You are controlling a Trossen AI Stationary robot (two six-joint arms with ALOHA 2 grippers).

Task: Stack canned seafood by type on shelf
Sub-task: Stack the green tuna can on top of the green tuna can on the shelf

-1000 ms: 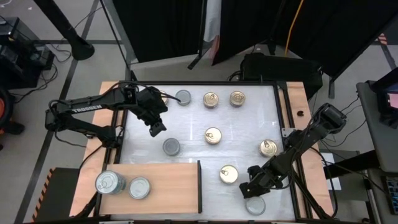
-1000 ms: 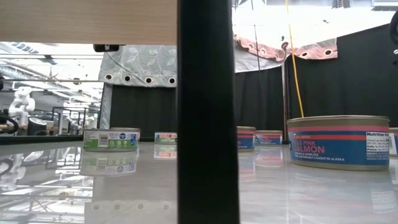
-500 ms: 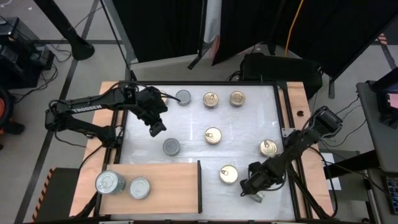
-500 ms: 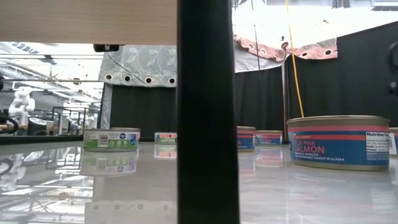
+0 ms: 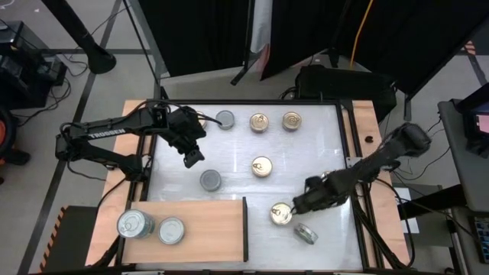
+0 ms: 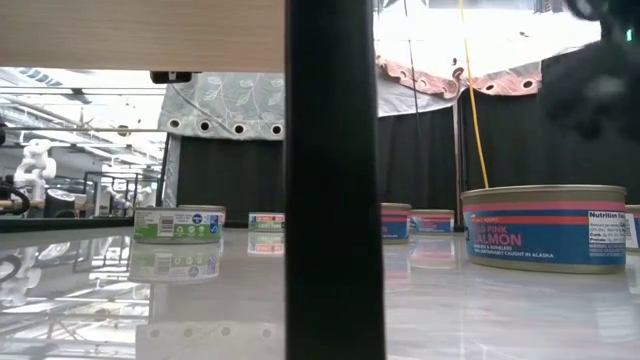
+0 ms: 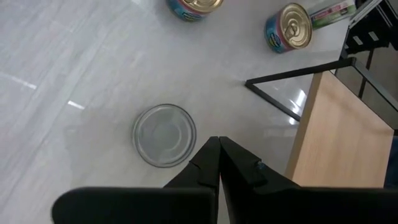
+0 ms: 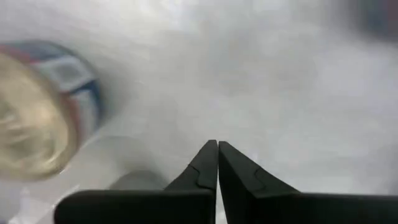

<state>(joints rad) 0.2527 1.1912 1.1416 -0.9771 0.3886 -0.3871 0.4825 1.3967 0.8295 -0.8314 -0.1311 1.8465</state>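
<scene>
Hovering over the near right part of the white tabletop (image 5: 229,153), the right gripper (image 5: 299,206) is seen with its fingers (image 8: 208,165) pressed together and nothing held. It sits just beside a gold-lidded tin (image 5: 281,214), and a silver tin (image 5: 306,233) lies tilted just nearer the front edge. The left gripper (image 5: 192,157) is held above the far left part, its fingers (image 7: 214,162) likewise shut and empty, with a silver-lidded tin (image 5: 210,180) near it. Five more gold tins are spread across the tabletop: three in the far row (image 5: 260,121) (image 5: 291,120), one at the middle (image 5: 262,166), and one toward the right edge (image 5: 330,180). A further silver tin (image 5: 225,118) stands at the far left. On the shelf (image 5: 206,229), at the near left corner, two silver tins (image 5: 134,224) (image 5: 171,230) are set side by side.
</scene>
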